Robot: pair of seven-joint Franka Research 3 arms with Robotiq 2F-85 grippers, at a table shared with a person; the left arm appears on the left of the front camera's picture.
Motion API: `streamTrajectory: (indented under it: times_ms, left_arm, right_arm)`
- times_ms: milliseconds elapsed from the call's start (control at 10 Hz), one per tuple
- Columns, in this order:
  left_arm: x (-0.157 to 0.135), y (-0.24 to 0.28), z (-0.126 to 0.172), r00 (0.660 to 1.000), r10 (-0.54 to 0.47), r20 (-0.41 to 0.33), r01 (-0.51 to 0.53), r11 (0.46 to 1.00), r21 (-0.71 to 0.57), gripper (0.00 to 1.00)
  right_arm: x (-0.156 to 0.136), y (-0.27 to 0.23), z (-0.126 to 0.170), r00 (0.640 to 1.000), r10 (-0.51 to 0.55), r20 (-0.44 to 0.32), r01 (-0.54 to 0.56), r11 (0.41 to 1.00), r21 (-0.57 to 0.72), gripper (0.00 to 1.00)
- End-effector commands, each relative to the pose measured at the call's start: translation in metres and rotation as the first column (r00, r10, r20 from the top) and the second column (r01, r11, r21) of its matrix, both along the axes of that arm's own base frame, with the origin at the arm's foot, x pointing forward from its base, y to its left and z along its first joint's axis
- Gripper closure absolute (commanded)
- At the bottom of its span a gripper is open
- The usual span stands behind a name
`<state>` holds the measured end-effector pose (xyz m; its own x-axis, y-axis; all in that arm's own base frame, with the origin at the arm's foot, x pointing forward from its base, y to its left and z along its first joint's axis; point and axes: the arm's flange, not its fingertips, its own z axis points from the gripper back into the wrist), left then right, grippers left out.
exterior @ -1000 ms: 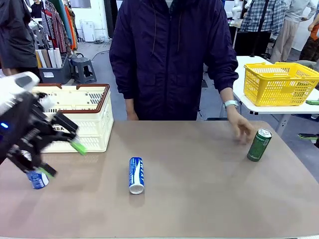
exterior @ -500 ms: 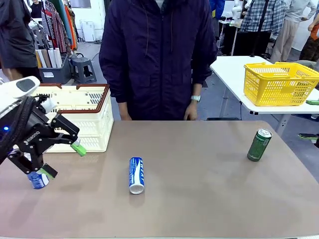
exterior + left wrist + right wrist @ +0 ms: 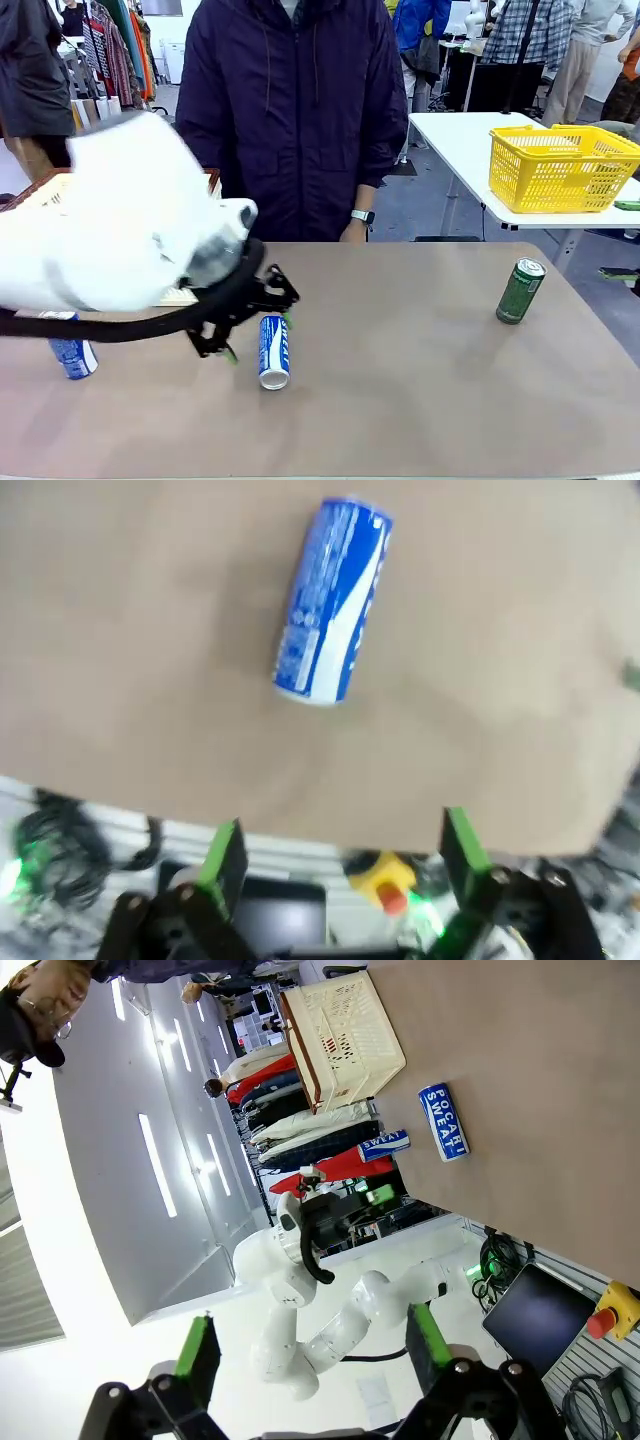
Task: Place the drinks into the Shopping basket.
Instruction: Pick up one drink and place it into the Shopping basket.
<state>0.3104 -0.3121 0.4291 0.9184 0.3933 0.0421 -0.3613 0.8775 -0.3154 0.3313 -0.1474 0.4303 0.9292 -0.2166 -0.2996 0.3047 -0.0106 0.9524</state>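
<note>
Brown worktop (image 3: pixel 420 400), with a person standing at its far edge, hands off the surface.

Shopping basket (image 3: pixel 345 1030): cream with a brown rim, set at the far left of the worktop. Whether anything lies inside it cannot be told.

Left arm (image 3: pixel 120 240): reaches in toward the middle, its white bulk in front of the basket in the front view. Left claw (image 3: pixel 342 850): fingers apart, nothing between them, still moving toward the lying can (image 3: pixel 273 351), well above the worktop. Right claw (image 3: pixel 312 1350): fingers apart and empty, raised well clear of the worktop and far from every drink.

Drinks, three noted, all outside the basket:
- The lying can, blue and white, rests on its side mid-worktop. Its long axis runs near to far, silver top toward the robot.
- From the left wrist it sits straight ahead, within the span of the two pads, with its long axis roughly across the closing line at a slight slant.
- The second blue can (image 3: pixel 75 357) stands at the left front.
- The green can (image 3: pixel 521 290) stands upright far to the right, well apart.

Assessment: the left claw is plainly the nearer. The coming move is a descent and a close across the can's width. There is a risk of the round body rolling if one pad lands first.
</note>
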Motion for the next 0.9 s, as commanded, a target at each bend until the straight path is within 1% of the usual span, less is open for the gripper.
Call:
streamTrajectory:
  times_ms: [0,100,200,300,400,500,600,800]
  left_arm:
    - [0.037,-0.032,-0.026,1.0,0.003,0.018,-0.006,0.982,0.19,0.0]
    - [0.049,-0.042,-0.035,0.992,-0.121,0.039,0.108,0.964,0.242,0.0]
    - [0.058,-0.048,-0.039,0.985,-0.161,0.058,0.138,0.95,0.28,0.0]
    - [0.062,-0.05,-0.043,0.975,-0.212,0.069,0.185,0.943,0.275,0.0]
    - [0.065,-0.049,-0.049,0.966,-0.256,0.032,0.242,0.942,0.231,0.0]
    - [0.069,-0.048,-0.058,0.957,-0.289,0.033,0.274,0.933,0.234,0.0]
    - [0.073,-0.046,-0.065,0.953,-0.3,0.033,0.287,0.934,0.212,0.0]
    - [0.078,-0.044,-0.084,0.96,-0.279,0.033,0.266,0.94,0.212,0.0]
  right_arm:
    - [0.002,-0.001,0.006,1.0,0.001,-0.017,-0.001,1.0,0.008,0.0]
    - [0.002,-0.001,0.006,1.0,0.001,-0.017,-0.001,1.0,0.008,0.0]
    - [0.002,-0.001,0.006,1.0,0.001,-0.017,-0.001,1.0,0.008,0.0]
    - [0.002,-0.001,0.006,1.0,0.001,-0.017,-0.001,1.0,0.008,0.0]
    - [0.002,-0.001,0.006,1.0,0.001,-0.017,-0.001,1.0,0.008,0.0]
    - [0.002,-0.001,0.006,1.0,0.001,-0.017,-0.001,1.0,0.008,0.0]
    - [0.002,-0.001,0.006,1.0,0.001,-0.017,-0.001,1.0,0.008,0.0]
    - [0.002,-0.001,0.006,1.0,0.001,-0.017,-0.001,1.0,0.008,0.0]
